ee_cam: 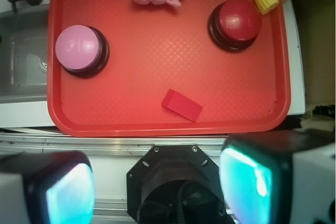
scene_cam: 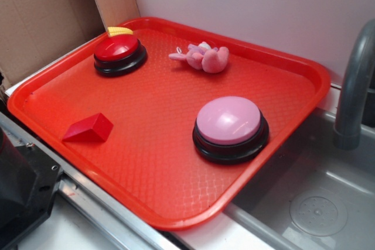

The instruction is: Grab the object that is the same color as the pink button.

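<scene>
A red tray [scene_cam: 53, 95] is sitting by a sink [scene_cam: 328, 197], and everything else is lying on it. The toy [scene_cam: 205, 58], small, soft and pink, is lying near the tray's far edge, flat on its side, with nothing touching it. The pink button [scene_cam: 228, 122] is sitting near the tray's sink side, well apart from the toy. A red button [scene_cam: 119, 51] is sitting at the tray's far corner away from the sink, with a yellow piece [scene_cam: 119, 30] just behind it. A red block [scene_cam: 89, 128] is lying near the tray's front edge. In the wrist view the gripper [ee_cam: 157, 182] is hanging off the tray, over its front edge, and its two fingers [ee_cam: 68, 190] are spread wide apart with nothing between them. So the job is only getting started, I think: nothing is being held yet. The gripper is going to need to go across the tray to the toy, drop down over it, close on its soft body and lift it
</scene>
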`<state>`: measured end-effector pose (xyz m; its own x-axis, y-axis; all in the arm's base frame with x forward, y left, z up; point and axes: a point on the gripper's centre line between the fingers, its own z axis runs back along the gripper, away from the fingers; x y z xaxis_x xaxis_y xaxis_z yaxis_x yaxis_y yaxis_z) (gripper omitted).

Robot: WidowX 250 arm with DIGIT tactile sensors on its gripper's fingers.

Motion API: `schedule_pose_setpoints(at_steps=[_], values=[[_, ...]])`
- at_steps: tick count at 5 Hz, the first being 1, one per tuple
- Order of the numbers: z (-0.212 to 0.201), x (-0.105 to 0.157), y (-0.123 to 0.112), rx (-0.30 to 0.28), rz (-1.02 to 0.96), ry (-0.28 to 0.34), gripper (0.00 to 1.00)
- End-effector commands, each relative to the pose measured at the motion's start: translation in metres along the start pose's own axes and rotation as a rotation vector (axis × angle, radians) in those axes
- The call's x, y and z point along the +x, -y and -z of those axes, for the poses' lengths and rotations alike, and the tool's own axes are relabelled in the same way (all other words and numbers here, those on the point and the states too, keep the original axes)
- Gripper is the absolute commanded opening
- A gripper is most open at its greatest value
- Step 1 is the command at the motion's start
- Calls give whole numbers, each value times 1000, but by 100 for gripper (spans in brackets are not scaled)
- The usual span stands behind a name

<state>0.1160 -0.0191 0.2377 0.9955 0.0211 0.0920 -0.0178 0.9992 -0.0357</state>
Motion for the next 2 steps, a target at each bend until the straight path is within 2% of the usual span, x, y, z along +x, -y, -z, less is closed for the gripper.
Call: schedule_pose_setpoints(at_steps=[1,2], values=[[0,0,0,0,0,0,100],[8,19,-4,9,42,37,100]])
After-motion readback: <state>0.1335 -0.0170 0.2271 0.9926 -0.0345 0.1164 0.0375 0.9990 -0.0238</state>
